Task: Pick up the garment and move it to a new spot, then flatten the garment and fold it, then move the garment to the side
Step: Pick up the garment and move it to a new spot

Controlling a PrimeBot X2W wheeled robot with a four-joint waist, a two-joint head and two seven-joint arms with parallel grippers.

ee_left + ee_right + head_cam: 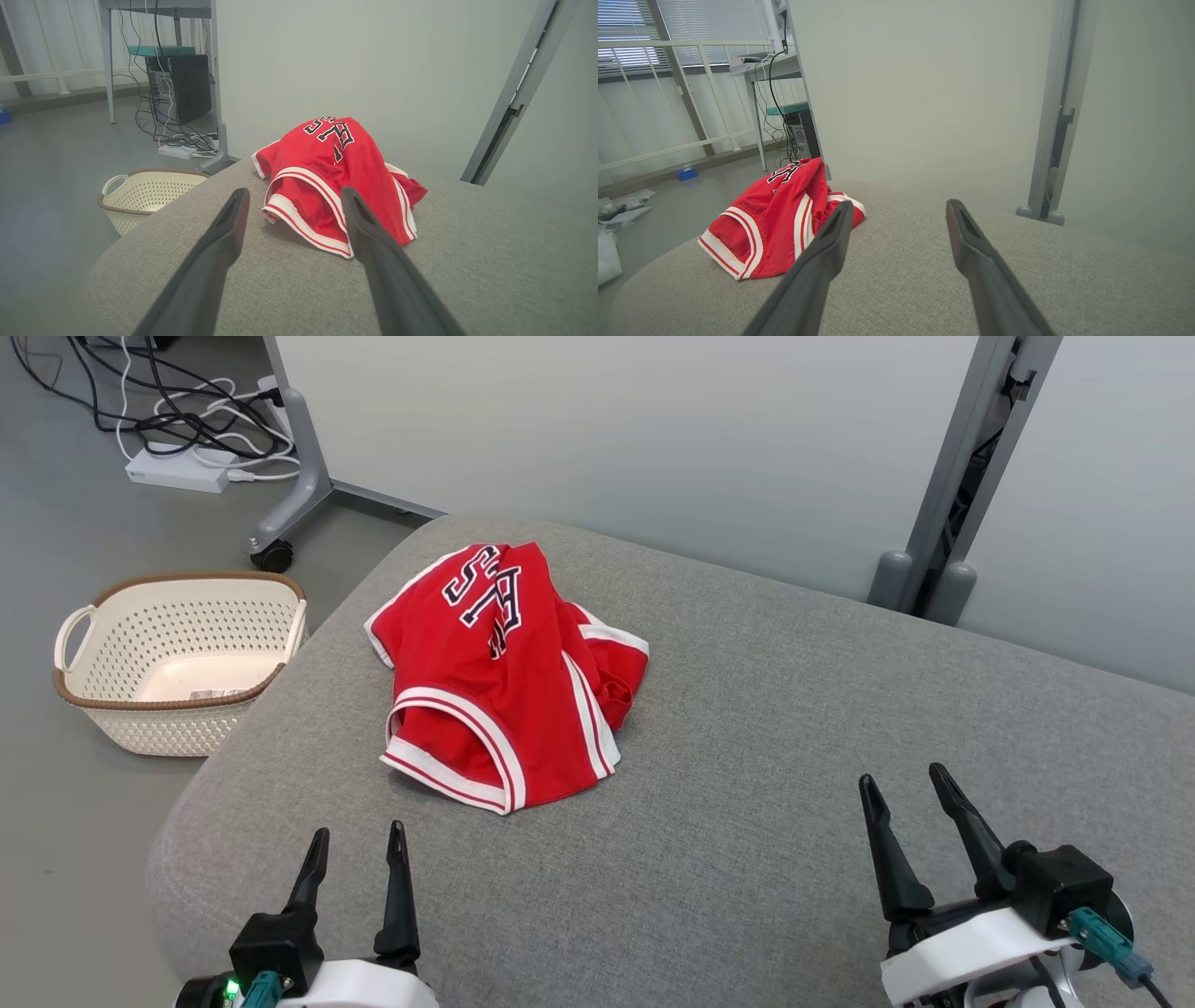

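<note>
The garment (504, 677) is a red jersey with white and dark trim and dark lettering, lying crumpled in a heap on the left part of the grey cushioned surface (794, 728). In the left wrist view the garment (341, 177) rises just beyond my fingers; in the right wrist view the garment (775, 219) sits off to the left. My left gripper (359, 840) is open near the front edge, short of the heap and empty. My right gripper (901, 782) is open at the lower right, well clear of the cloth, with nothing between its fingers.
A cream perforated laundry basket (177, 658) stands on the floor left of the surface. Behind it are a wheeled stand leg (289, 495), a power strip and tangled cables (187, 429). A pale partition wall (653, 439) and grey post (971, 476) close the back.
</note>
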